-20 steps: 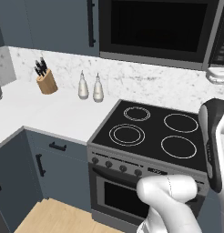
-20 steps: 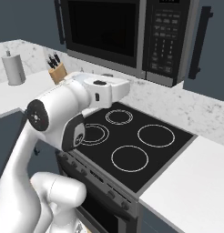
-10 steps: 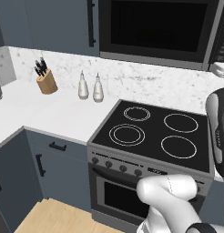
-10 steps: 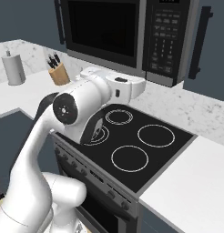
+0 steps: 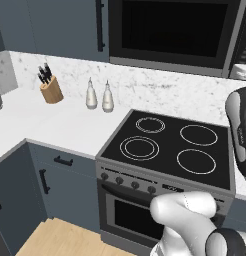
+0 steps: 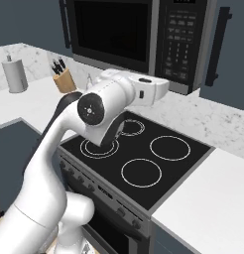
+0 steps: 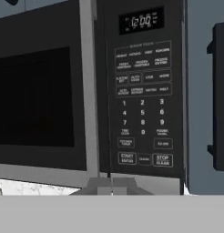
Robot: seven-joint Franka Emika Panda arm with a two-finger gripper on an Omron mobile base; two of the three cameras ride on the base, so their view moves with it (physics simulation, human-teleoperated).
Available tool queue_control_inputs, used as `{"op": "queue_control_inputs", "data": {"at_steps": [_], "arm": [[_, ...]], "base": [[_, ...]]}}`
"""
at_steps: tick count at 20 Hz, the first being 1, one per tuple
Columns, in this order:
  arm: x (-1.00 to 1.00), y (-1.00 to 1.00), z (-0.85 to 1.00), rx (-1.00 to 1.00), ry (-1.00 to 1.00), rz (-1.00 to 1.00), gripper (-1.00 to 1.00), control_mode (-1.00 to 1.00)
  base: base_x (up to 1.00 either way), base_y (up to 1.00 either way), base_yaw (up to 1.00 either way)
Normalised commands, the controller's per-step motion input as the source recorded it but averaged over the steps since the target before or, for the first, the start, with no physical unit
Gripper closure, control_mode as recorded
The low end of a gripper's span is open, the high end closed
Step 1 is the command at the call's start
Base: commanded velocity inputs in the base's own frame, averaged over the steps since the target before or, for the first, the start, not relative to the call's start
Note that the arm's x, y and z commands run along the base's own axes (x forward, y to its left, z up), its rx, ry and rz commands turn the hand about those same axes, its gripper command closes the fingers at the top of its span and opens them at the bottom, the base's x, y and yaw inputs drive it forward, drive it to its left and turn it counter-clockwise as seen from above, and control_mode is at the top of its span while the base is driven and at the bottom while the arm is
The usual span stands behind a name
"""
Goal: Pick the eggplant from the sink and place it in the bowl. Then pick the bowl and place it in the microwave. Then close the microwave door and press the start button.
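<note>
The two-finger gripper [image 7: 112, 185] is fully closed and holds nothing; its tips sit together at the bottom of the hand view. Below the white arm lies the black four-ring cooktop [image 6: 139, 156]. Beyond, the wide black microwave [image 6: 144, 37] hangs with its dark-glass microwave door [image 7: 38, 98] shut. The gripper faces the keypad panel [image 7: 143, 98].

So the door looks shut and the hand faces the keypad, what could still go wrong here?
The start button sits in a tight bottom row beside stop/clear, so the shut gripper could press the wrong key. It is lined up near the seam between the microwave door and the keypad, so a straight push may miss.
</note>
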Motion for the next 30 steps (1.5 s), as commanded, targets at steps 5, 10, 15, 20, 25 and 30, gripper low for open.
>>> {"op": "queue_control_inputs", "data": {"at_steps": [5,10,15,20,25,30], "arm": [[0.31,-0.10,-0.02,0.00,0.00,0.01,1.00,-1.00],[0.26,-0.21,-0.05,0.00,0.00,0.05,1.00,-1.00],[0.21,-0.25,-0.10,0.00,0.00,0.06,1.00,-1.00],[0.23,-0.14,-0.14,0.00,0.00,0.05,1.00,-1.00],[0.28,-0.02,-0.06,0.00,0.00,0.01,1.00,-1.00],[0.24,-0.04,0.00,0.00,0.00,0.00,1.00,-1.00]], "base": [[0.00,0.00,0.00],[0.00,0.00,0.00],[0.00,0.00,0.00],[0.00,0.00,0.00],[0.00,0.00,0.00],[0.00,0.00,0.00]]}}
